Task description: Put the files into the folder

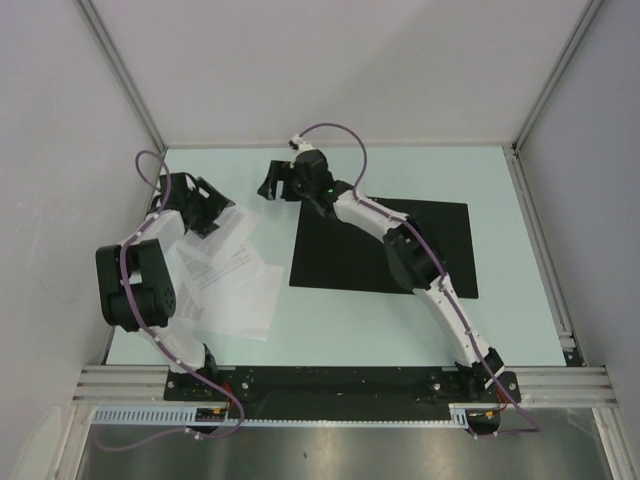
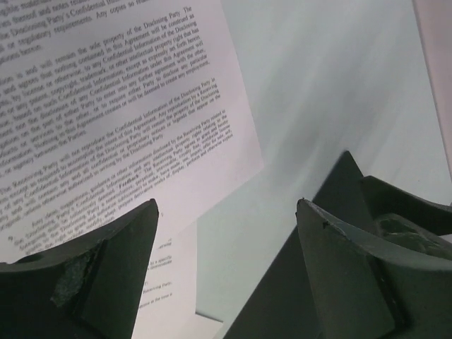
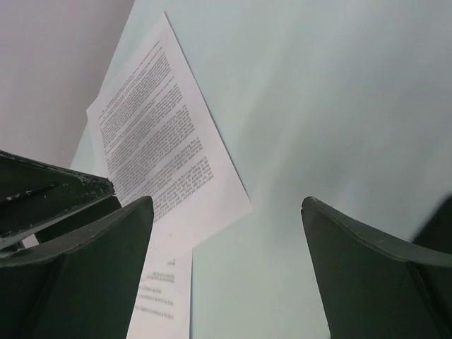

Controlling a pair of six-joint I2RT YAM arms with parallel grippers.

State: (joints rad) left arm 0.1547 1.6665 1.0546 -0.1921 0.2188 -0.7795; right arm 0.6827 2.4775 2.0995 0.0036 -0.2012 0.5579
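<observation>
While two robot arms reach over a pale green counter (image 1: 400, 320), the files (image 1: 225, 275) lie loose in an overlapping fan on the counter's left side. None of them is inside the folder (image 1: 335, 255). The folder lies flat with its black side up, just to the right of the sheets and near the middle of the counter.

Seen from above, the left end effector (image 1: 216, 213) hangs over the far end of the paper fan. Its wrist camera shows the two dark fingers (image 2: 92, 275) spread wide with nothing between them. A printed sheet with blocks of small black text slants across the counter beyond them. The fingertips do not touch the paper.

The right arm stretches diagonally across the folder from the near right. The right end effector (image 1: 270, 184) is past the folder's far left corner, above bare counter and near the left one. Its fingers (image 3: 381, 275) are likewise parted and hold nothing. The right wrist view looks down on the same printed sheets, one overlapping another, off to the left of the gap.

Plain grey walls close in the counter on three sides.
</observation>
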